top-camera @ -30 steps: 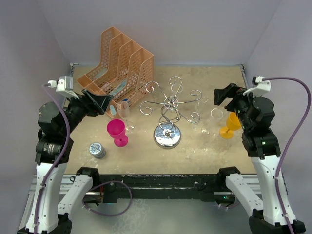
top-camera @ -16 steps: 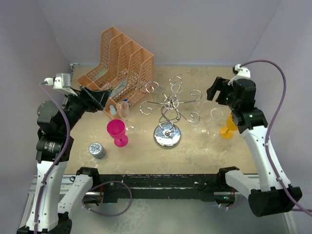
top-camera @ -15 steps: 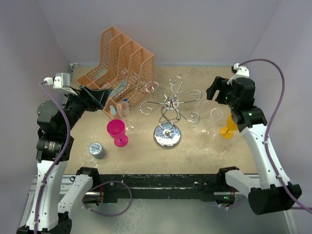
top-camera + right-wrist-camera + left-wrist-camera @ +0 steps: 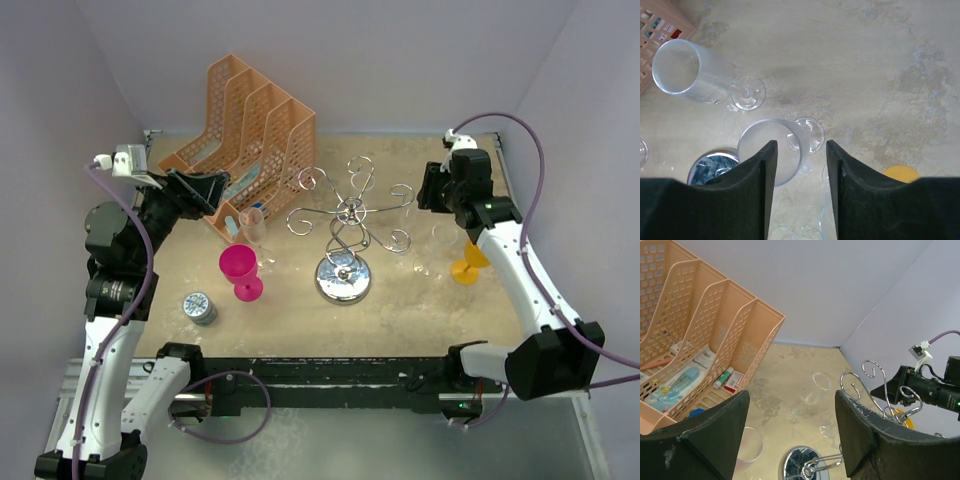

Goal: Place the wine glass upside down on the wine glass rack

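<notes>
No lettering is legible; print on the packets (image 4: 732, 381) in the orange organiser (image 4: 705, 315) is too small.

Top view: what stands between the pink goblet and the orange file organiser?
A clear glass stands upright between the pink goblet and the orange file organiser, by its near corner; the top external view shows it.

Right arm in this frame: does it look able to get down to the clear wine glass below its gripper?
Probably yes. The right gripper is open above the clear wine glass, with nothing between them. The orange glass and the other clear glass stand apart from it.
</notes>
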Tool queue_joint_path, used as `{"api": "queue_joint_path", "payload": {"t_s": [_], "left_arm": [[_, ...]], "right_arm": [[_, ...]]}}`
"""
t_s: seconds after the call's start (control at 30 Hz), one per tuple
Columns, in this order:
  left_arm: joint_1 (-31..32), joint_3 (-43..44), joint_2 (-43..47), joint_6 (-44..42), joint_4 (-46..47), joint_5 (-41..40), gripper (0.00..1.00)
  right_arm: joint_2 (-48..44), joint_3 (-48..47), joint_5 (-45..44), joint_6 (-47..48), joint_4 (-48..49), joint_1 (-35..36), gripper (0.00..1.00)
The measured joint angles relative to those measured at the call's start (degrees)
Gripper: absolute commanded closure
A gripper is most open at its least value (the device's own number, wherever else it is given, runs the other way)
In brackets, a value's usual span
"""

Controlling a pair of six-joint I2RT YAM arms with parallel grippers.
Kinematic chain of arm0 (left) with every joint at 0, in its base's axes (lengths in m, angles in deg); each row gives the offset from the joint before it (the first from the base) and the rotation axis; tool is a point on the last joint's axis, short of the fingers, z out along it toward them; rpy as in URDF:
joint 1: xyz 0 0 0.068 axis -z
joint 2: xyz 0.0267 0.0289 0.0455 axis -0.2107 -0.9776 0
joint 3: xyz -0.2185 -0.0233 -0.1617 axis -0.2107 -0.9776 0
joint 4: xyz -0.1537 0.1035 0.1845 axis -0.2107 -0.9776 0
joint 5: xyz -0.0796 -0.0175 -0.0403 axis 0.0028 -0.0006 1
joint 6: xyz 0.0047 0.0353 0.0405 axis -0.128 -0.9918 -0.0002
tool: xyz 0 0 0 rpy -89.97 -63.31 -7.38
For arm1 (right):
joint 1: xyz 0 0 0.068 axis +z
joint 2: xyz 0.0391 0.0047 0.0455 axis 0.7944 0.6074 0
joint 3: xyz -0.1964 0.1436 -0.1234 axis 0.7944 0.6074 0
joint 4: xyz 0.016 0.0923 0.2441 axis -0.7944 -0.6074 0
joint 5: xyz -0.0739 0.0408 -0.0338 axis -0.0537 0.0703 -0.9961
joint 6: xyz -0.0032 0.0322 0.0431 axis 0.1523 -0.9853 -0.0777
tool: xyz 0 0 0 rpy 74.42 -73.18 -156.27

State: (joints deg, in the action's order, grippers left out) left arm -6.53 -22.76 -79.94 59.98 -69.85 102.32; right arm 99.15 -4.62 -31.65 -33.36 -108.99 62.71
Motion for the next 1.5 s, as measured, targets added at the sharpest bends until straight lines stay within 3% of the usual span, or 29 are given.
{"api": "queue_joint_path", "payload": {"t_s": [0.2, 0.5, 0.7, 1.03, 1.3, 1.5], "left_arm": [[0.0, -0.1, 0.1, -0.1, 0.0, 0.0, 0.34], [0.0, -0.1, 0.7, -0.3, 0.0, -0.4, 0.34], [0.0, -0.1, 1.0, -0.6, 0.0, -0.8, 0.34], [0.2, -0.1, 0.5, -1.5, -0.2, -0.9, 0.34], [0.5, 0.1, -2.3, 0.5, -0.2, 0.7, 0.34], [0.5, 0.5, -5.1, 4.0, 1.7, 3.9, 0.33]], "right_arm": [[3.8, -1.8, -2.6, -0.1, -0.6, 1.6, 0.75], [4.5, -1.8, -4.8, -0.1, -1.4, 1.9, 0.79], [5.7, -1.8, -4.9, 0.1, -0.6, 1.9, 1.00], [4.3, -1.8, -7.0, -0.7, -0.2, 2.0, 1.00], [-4.9, -2.9, -9.5, -3.3, 2.2, 2.0, 1.00], [-13.1, -1.1, -10.8, -5.3, 11.2, 2.0, 1.00]]}}
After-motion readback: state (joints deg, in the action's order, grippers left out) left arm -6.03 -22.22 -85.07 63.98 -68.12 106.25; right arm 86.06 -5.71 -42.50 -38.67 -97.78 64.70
